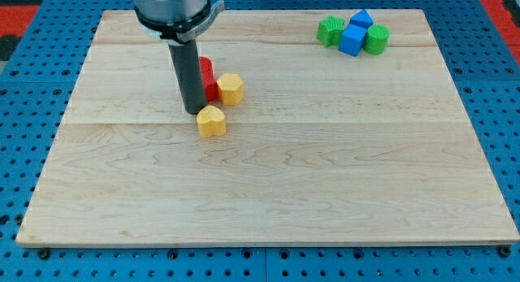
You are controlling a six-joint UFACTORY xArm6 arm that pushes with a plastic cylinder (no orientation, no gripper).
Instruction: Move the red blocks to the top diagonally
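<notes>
The tip [194,111] touches the red blocks [207,77] near the tabletop [325,193] top-left, yellow blocks [231,88] beside. Green [330,30] and blue blocks [353,39] crowd the top-right corner. There is no gripper.

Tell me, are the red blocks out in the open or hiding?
Partly hiding. The red blocks show only as a sliver behind my rod; my tip sits at their left, just above a yellow block.

2 red blocks [208,79], 2 yellow blocks [231,88] [212,120], 2 green blocks [330,30] [377,39], 2 blue blocks [353,39] [361,19], 1 wooden board [325,168].
</notes>
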